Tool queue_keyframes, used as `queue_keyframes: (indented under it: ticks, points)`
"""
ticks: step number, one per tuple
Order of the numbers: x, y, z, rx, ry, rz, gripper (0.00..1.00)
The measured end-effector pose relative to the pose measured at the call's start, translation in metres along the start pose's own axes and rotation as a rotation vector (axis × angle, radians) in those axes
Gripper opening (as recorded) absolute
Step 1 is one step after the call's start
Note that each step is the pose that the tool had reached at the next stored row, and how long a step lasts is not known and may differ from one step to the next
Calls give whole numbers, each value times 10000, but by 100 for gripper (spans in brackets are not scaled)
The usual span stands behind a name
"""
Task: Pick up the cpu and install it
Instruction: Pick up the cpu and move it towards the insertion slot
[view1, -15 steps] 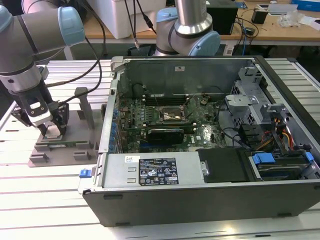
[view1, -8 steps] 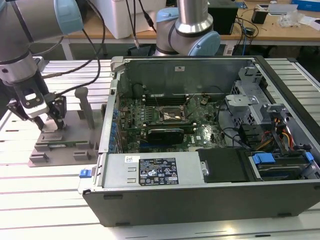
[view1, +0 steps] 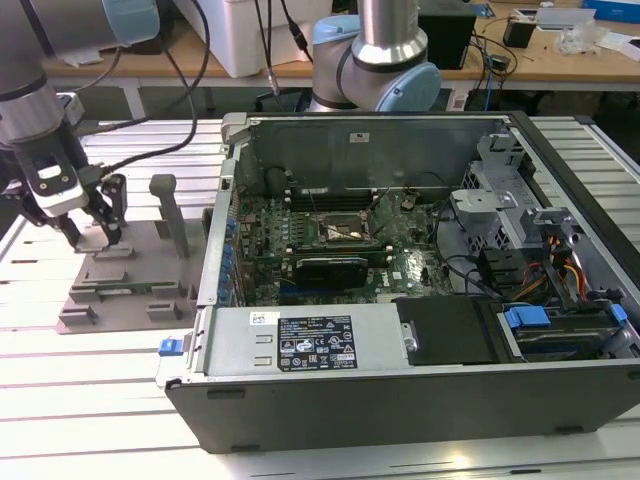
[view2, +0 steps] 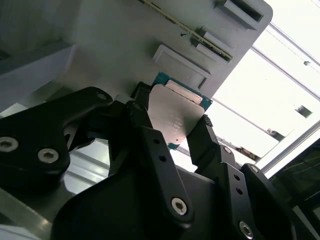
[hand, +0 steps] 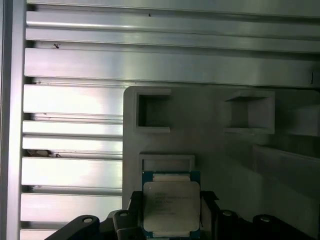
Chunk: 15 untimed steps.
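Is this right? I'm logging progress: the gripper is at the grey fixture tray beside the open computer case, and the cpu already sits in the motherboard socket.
No. The cpu is not in the motherboard socket: both wrist views show it at the gripper, down at the grey fixture tray. The rest holds, as the exterior view shows.

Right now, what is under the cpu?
The grey tray lies under the cpu, which the gripper clamps by two edges. The chip's underside and the tray patch below it are covered, so contact cannot be judged.
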<state>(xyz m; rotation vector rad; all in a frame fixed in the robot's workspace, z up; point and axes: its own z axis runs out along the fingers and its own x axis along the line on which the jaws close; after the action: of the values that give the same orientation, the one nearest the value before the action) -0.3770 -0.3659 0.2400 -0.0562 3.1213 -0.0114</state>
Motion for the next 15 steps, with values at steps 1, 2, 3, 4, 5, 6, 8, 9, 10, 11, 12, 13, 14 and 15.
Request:
queue_keyframes:
  ticks: [1, 2, 3, 4, 5, 6, 8, 9, 10, 11, 12, 13, 14, 15]
  points:
    - [0, 0, -24, 0, -1, 0, 54]
    - [-1, 0, -44, 0, -1, 0, 54]
    - [-1, 0, -77, -1, -1, 0, 54]
    - [-2, 0, -92, -1, -1, 0, 54]
    - [-2, 0, -110, -1, -1, 0, 54]
    - [-3, 0, -147, 0, -1, 1, 54]
    - [-4, 0, -190, 0, 0, 1, 54]
    - [-4, -1, -209, 0, -1, 0, 54]
    - [-5, 0, -226, -1, -1, 0, 54]
    - [-5, -1, -256, -1, -1, 0, 54]
    - [-5, -1, -274, 0, 0, 1, 54]
    - [-6, -1, -295, 0, -1, 0, 54]
    - [-6, -1, -316, -1, -1, 0, 54]
    - [-7, -1, -339, 0, -1, 0, 54]
